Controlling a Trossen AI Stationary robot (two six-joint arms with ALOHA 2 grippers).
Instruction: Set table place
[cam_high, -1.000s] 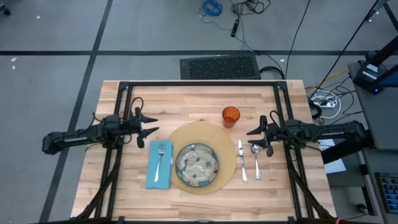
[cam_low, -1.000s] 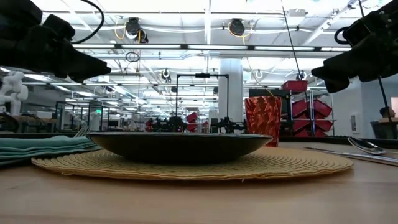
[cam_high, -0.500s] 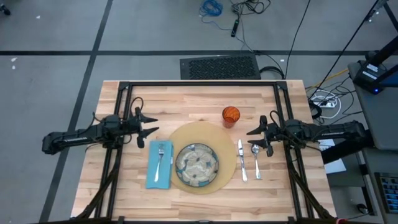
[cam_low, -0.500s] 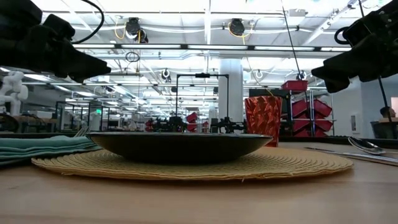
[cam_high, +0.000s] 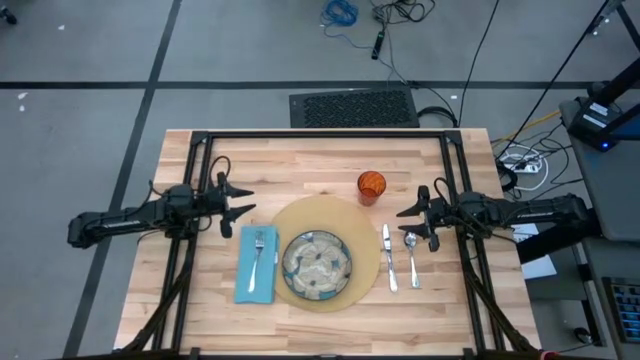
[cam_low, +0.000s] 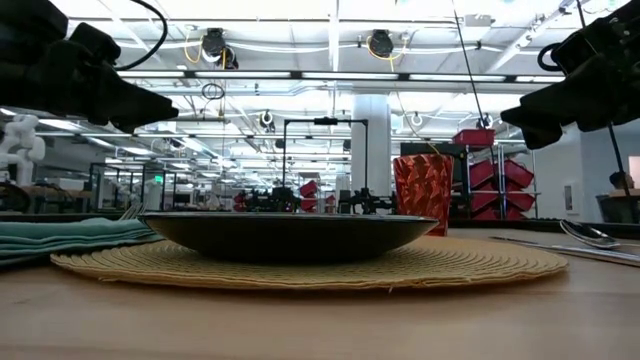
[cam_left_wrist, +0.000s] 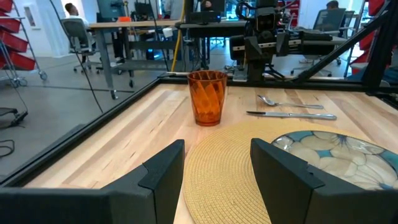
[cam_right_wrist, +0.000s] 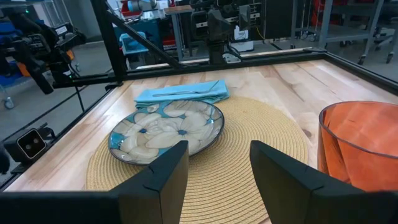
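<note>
On the plank table (cam_high: 300, 165) a round tan mat (cam_high: 325, 250) carries the greenish patterned plate (cam_high: 317, 265). A light-blue napkin (cam_high: 255, 265) lies left of the mat with a fork (cam_high: 258, 255) on it. Knife (cam_high: 388, 258) and spoon (cam_high: 411, 255) lie right of the mat, and the orange cup (cam_high: 371, 186) stands at its far right. My left gripper (cam_high: 243, 208) hovers open at the table's left side, level, above the napkin's far end. My right gripper (cam_high: 408, 214) hovers open at the right side, above the spoon.
A black metal frame (cam_high: 320, 135) edges the table's far side and runs along both sides under the arms. Bare planks lie between the frame and the mat at the far side and along the near edge. A person (cam_left_wrist: 73, 10) sits in the room beyond.
</note>
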